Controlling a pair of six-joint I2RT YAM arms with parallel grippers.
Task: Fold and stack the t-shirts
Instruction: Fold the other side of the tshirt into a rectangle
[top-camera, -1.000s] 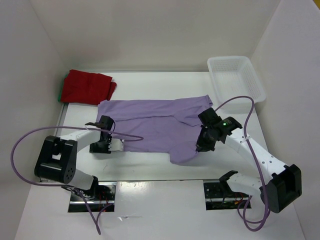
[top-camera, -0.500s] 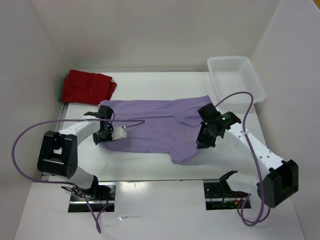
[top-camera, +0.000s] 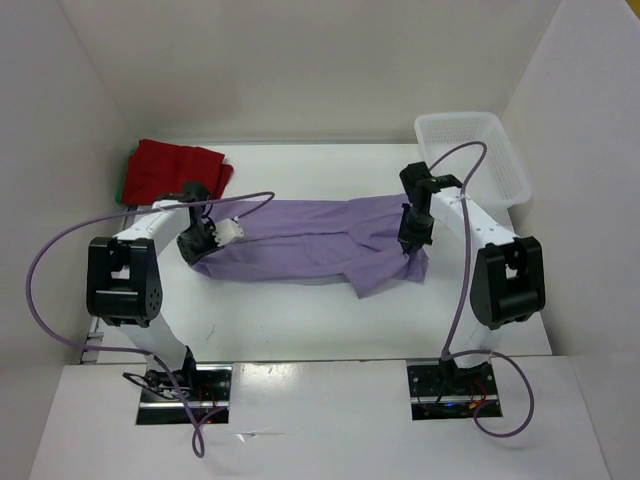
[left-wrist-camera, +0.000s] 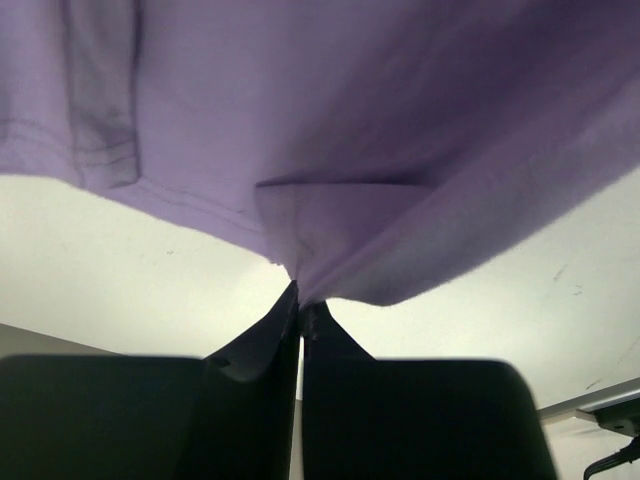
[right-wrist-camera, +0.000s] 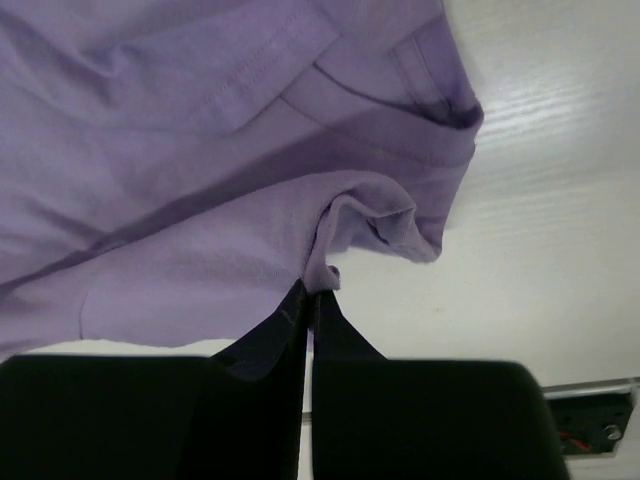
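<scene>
The white bench carries the lavender t-shirt, stretched left to right across its middle. The white basket sits at the far right corner, and the folded red t-shirt lies at the far left corner. The left gripper is pressed together, pinching the lavender t-shirt's left end. The right gripper likewise pinches its right end.
</scene>
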